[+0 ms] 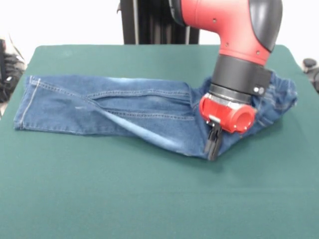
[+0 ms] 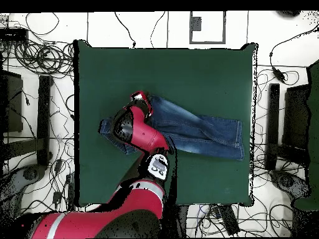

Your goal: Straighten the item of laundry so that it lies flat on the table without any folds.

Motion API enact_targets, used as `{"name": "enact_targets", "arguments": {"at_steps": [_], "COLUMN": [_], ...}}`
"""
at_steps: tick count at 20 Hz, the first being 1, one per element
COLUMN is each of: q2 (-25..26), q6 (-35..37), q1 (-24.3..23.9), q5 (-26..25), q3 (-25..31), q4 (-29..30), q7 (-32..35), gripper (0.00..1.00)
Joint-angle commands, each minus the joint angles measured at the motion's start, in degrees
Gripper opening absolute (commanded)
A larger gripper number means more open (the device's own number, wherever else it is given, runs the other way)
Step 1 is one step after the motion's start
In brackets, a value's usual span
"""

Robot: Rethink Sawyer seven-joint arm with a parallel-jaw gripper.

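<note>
The gripper (image 1: 213, 144) is down on the jeans (image 1: 124, 107), its black tips at the near edge of the denim where the seat meets the legs; it is closed. From it the 2 legs run away to one side, overlapped, with a diagonal fold crossing them, ending at the hems. The gathered waistband (image 1: 281, 92) bunches just behind the red wrist. The jeans lie on the green table (image 1: 149, 199), near its middle in the overhead view (image 2: 205, 134).
</note>
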Motion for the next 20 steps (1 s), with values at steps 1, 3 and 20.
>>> {"name": "enact_targets", "arguments": {"at_steps": [1,3,20], "q2": [-1.1,-1.55,1.11], "q6": [0.23,0.24,-1.73], "q1": [-0.56,-1.31,-0.85], "q5": [4.32,3.57,8.9], "q3": [8.72,9.98,12.06], "q4": [-7.91,-8.06,-13.93], "q7": [10.27,10.95,11.46], "gripper": [0.0,0.0,0.0]}}
